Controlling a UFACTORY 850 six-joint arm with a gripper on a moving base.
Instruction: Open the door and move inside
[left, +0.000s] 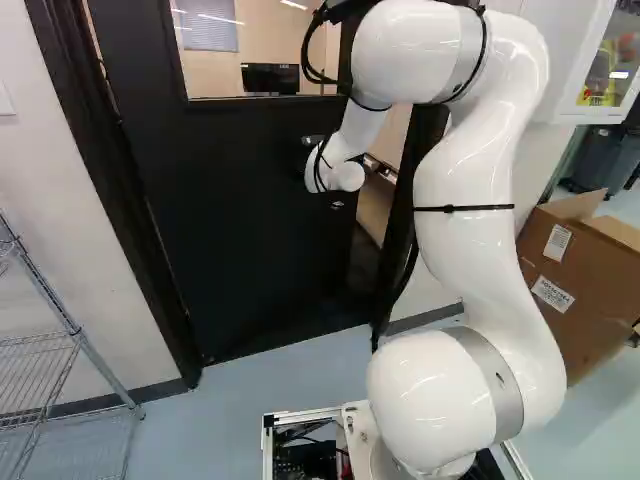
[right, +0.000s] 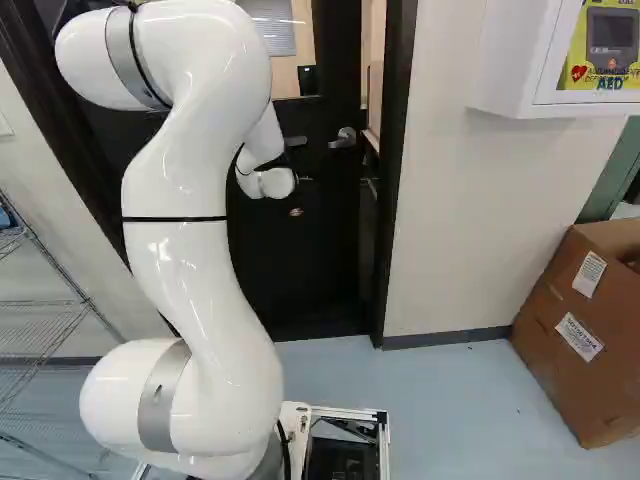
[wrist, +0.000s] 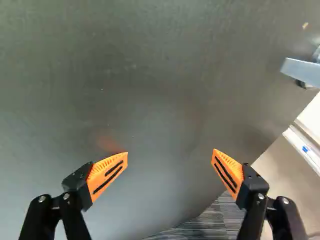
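The door (left: 240, 220) stands ajar ahead of the claw (wrist: 170, 152), whose 2 fingers are spread, pinching nothing. It looks heavy and rigid, its smooth face likely slippery; push flat near the handle (wrist: 301, 71), where leverage is best.

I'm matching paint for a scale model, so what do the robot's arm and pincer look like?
The arm is glossy white, with rounded segments and silver-grey bands at joints. A thin black strap circles it, and black cables loop near its upper part. The pincer has black fingers with visible screws and wedge-shaped orange pads, ridged and marked with dark slots.
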